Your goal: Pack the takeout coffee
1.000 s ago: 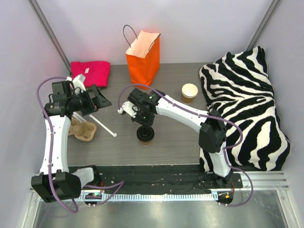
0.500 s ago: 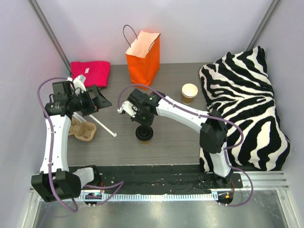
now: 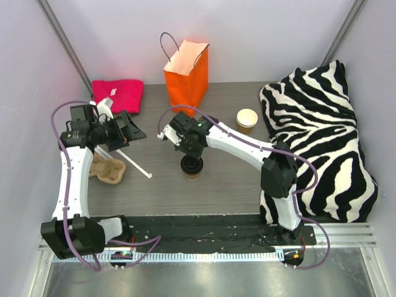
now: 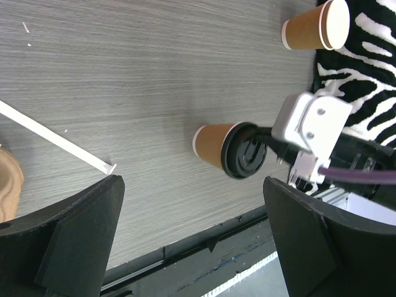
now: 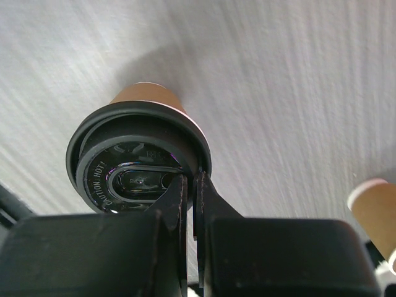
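One small shift over the last second: the takeout coffee (image 3: pixel 192 166) has travelled a little way up the tabletop (image 3: pixel 235 185) toward the orange bag (image 3: pixel 187 77). It went along under my right claw (image 5: pixel 191 185), whose arm has swung with it. That claw is pinched together on the raised rim of the black lid (image 5: pixel 133 167), seemingly with one finger inside the rim and one outside.

I read this as the carry under way: the pickup looks done and the cup is heading for the bag, which stands upright and open-topped at the back, well apart from the cup. From these views I cannot tell for certain whether the cup's base has cleared the tabletop. My left claw (image 4: pixel 192 182) hangs off to the left with its fingers spread wide, holding nothing and facing the cup.

The coffee itself is a short brown kraft cup, tapering to a pale-edged base. Its round black lid has an oval sip recess and embossed caution lettering, and it looks seated all round. Since I hold the cup by the lid alone, I judge a lid working loose to be the main risk.
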